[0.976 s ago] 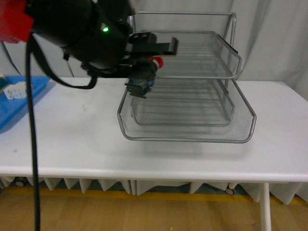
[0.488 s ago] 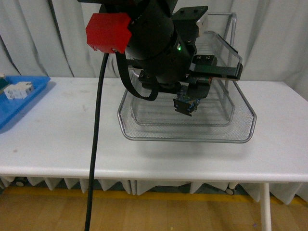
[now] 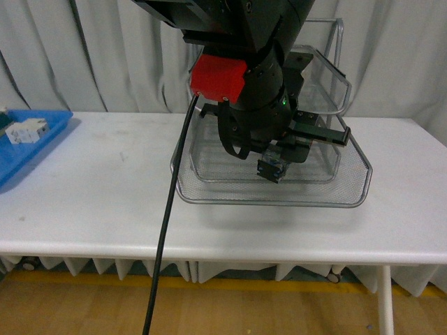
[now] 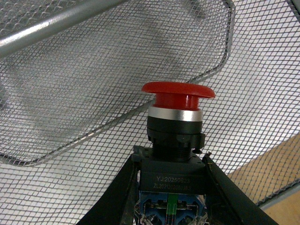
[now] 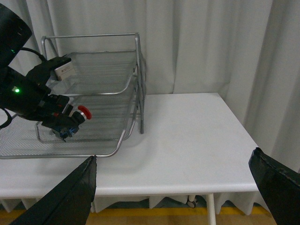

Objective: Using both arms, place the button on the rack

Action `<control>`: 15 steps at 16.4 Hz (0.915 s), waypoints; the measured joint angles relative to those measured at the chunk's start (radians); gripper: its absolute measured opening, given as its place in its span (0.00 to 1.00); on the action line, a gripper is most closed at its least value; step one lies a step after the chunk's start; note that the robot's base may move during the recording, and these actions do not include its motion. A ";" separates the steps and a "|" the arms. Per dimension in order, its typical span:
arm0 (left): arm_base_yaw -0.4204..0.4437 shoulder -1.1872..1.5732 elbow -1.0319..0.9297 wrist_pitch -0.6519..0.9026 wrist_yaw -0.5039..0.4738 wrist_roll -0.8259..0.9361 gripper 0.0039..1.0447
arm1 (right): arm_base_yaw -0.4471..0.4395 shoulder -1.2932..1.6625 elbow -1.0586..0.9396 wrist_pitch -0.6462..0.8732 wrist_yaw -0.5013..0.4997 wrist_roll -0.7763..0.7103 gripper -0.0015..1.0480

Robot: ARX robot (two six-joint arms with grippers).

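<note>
Left pincer (image 3: 278,159) is pinching the button (image 3: 274,168) by its black-and-blue body, red cap pointing away from the wrist, held over the mesh of the lowest tier of the rack (image 3: 223,202), nr its front rim; can't tell if it touches the mesh. Rack stands toward the rear edge of the table (image 3: 105,202); right pincer (image 5: 173,157) is spread wide, well apart from rack; blue tray (image 3: 42,139) at table's left edge

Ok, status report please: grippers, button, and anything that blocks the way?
Left gripper shut on button. Right gripper open, empty, away from rack. Button held over rack's lowest tray, not released. No obstacle seen below it.
</note>
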 joint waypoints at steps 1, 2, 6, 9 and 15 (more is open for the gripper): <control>-0.002 0.022 0.037 -0.017 -0.004 -0.003 0.32 | 0.000 0.000 0.000 0.000 0.000 0.000 0.94; -0.003 0.042 0.070 -0.024 -0.008 -0.003 0.32 | 0.000 0.000 0.000 0.000 0.000 0.000 0.94; -0.004 0.106 0.183 -0.071 -0.018 -0.043 0.51 | 0.000 0.000 0.000 0.000 0.000 0.000 0.94; -0.006 0.097 0.165 -0.039 -0.008 -0.065 0.84 | 0.000 0.000 0.000 0.000 0.000 0.000 0.94; 0.016 -0.169 -0.111 0.114 0.061 -0.063 0.94 | 0.000 0.000 0.000 0.000 0.000 0.000 0.94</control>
